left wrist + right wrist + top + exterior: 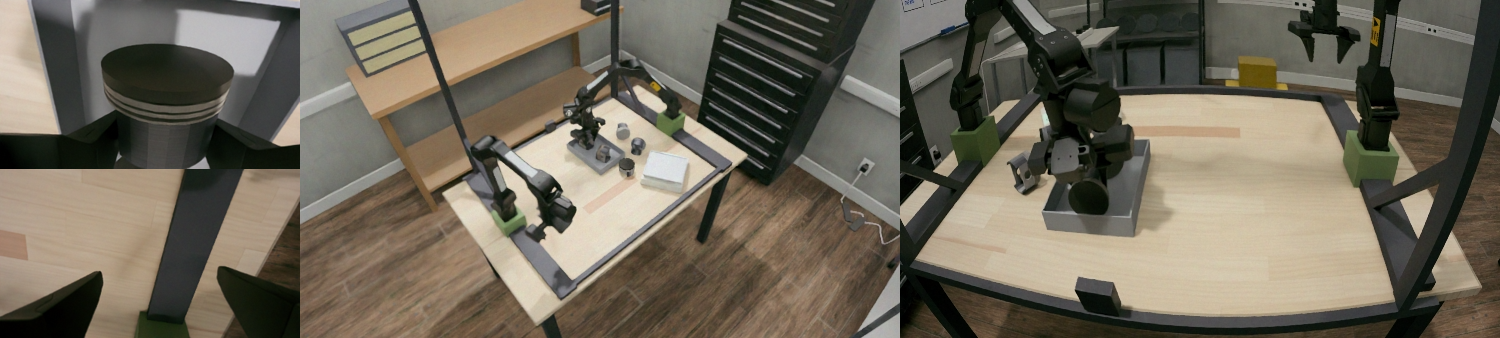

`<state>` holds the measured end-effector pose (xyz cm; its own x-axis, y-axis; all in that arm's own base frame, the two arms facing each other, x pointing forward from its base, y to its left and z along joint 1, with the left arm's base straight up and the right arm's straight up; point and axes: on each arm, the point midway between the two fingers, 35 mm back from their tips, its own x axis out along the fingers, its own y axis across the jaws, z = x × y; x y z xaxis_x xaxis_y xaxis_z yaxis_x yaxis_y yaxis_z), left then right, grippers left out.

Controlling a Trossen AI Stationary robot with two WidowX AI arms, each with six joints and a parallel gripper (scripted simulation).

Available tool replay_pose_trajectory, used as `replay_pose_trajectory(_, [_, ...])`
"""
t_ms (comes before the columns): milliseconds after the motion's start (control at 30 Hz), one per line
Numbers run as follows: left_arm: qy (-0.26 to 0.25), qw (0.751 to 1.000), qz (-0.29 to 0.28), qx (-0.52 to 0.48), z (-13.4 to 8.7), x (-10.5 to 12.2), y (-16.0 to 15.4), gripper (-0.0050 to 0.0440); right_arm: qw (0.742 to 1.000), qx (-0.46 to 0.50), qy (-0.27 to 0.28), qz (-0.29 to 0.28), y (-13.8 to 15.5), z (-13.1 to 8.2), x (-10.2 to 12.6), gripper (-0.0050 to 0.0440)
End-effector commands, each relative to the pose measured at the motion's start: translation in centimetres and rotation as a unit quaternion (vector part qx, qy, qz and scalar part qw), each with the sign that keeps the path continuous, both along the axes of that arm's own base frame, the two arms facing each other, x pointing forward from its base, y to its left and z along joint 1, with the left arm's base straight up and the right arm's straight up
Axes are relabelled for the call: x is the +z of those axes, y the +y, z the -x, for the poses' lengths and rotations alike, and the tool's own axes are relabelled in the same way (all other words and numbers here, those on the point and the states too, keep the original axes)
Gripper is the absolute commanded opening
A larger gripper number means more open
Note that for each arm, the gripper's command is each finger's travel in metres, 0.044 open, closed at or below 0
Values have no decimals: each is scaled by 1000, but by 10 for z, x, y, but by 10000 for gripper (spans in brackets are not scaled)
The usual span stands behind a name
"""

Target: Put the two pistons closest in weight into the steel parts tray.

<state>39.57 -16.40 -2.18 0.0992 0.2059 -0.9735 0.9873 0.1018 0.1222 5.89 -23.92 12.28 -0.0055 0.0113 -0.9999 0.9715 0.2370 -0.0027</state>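
Observation:
The steel parts tray (600, 170) (1090, 224) (56, 72) is grey and shallow. My left gripper (160, 115) is shut on a dark-crowned piston (1088, 197) (166, 75), low at one end of the tray; whether it touches the floor I cannot tell. A second piston (603, 153) lies in the tray's other half. Outside stand or lie a light grey piston (623, 131) (1025, 172), a blue-grey piston (638, 146) and a black-topped piston (627, 167), the last close beside the tray. My right gripper (1325, 50) (159, 274) is open and empty, high over the table's other end.
A white box-like object (665, 171) lies beyond the loose pistons. A small black block (550, 126) (1097, 296) sits at the table edge. The dark frame rail (1250, 320) (192, 244) borders the table, with uprights at its corners.

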Motion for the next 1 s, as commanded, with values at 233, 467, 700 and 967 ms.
replay_pose_trajectory(233, [-16, 1000, 6, 0, -6, 10, 0, 158, 1000, 3, -5, 16, -5, -2, 8, 400])
replay_pose_trajectory(467, [-19, 1000, 8, 1, -7, 12, -1, 158, 1000, 3, -5, 16, -5, -2, 8, 400])
replay_pose_trajectory(700, [-19, 1000, 8, 1, -7, 12, -1, 158, 1000, 3, -5, 16, -5, -2, 8, 400])
replay_pose_trajectory(967, [-19, 1000, 8, 1, -7, 11, -1, 158, 1000, 3, -5, 16, -5, -2, 8, 400])
